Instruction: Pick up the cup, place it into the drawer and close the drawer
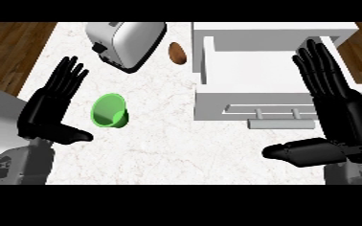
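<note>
Two black hands came in from the near edge of the counter, each on a grey forearm.

Left hand (50,107): stood at the near left of the counter (163,143), fingers straight and spread, pointing away, thumb stuck out toward the middle. It held nothing and touched nothing.

Right hand (331,103): stood at the near right, fingers likewise straight and a little fanned, thumb stretched inward. It held nothing. Its fingers overlapped the right end of the drawer as seen from above; whether they touched it could not be told.

Cup (109,111): green, lying tipped on its side on the pale marbled counter, mouth turned toward the far left. It sat just beside the left hand, to that hand's right, apart from the fingers and well clear of the drawer.

Drawer (251,69): white, pulled open, on the right half of the counter. Its grey bar handle (280,123) ran along the near front face, close to the right hand's thumb. The inside showed plain white.

Brown oval item (177,53): small, lying between the toaster and the drawer's left wall, beyond the cup.

Toaster (127,43): silver with a dark end, set at a slant at the far side, left of the brown item.

Wooden floor (21,48): dark boards seen past the counter's left edge.
</note>
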`<state>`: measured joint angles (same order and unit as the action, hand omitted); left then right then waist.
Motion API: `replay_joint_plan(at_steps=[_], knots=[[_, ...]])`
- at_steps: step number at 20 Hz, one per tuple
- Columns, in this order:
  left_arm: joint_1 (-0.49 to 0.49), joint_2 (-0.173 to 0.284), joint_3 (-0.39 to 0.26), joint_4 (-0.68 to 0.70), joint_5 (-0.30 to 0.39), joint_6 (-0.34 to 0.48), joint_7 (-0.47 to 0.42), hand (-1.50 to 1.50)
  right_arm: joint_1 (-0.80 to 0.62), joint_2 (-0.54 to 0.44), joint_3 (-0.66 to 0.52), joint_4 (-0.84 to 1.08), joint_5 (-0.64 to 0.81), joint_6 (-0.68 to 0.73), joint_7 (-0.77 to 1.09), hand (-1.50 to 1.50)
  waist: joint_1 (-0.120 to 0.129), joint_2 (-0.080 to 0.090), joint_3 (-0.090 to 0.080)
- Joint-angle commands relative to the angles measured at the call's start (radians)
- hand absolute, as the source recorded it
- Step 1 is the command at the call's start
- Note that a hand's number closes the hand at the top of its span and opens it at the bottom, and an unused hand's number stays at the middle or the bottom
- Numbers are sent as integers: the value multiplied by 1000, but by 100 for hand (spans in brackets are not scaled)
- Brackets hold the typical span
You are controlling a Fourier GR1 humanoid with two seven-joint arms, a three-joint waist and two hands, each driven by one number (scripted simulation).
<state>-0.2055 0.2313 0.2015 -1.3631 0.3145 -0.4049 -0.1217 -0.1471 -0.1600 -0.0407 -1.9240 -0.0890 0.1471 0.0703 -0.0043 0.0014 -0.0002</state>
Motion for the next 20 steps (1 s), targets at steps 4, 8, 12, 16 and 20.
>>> replay_joint_plan(at_steps=[4,8,12,16,20], knots=[[-111,43,35,349,-111,-15,-166,-150,-87,-28,-49,40,-29,18,20,-150,-5,2,0],[-114,47,27,527,-187,-26,-331,-150,-80,-15,-53,70,-4,8,-17,-150,-3,2,0],[-114,41,9,660,-248,-29,-472,-150,-122,-49,-96,62,-46,29,22,-150,-4,1,-1],[-230,118,53,919,-279,-51,-591,-150,-117,-68,-113,36,-81,44,73,-150,-16,5,-2],[-298,66,37,1065,-334,25,-698,-150,-69,15,-18,19,25,-13,9,-150,-17,5,-2]])
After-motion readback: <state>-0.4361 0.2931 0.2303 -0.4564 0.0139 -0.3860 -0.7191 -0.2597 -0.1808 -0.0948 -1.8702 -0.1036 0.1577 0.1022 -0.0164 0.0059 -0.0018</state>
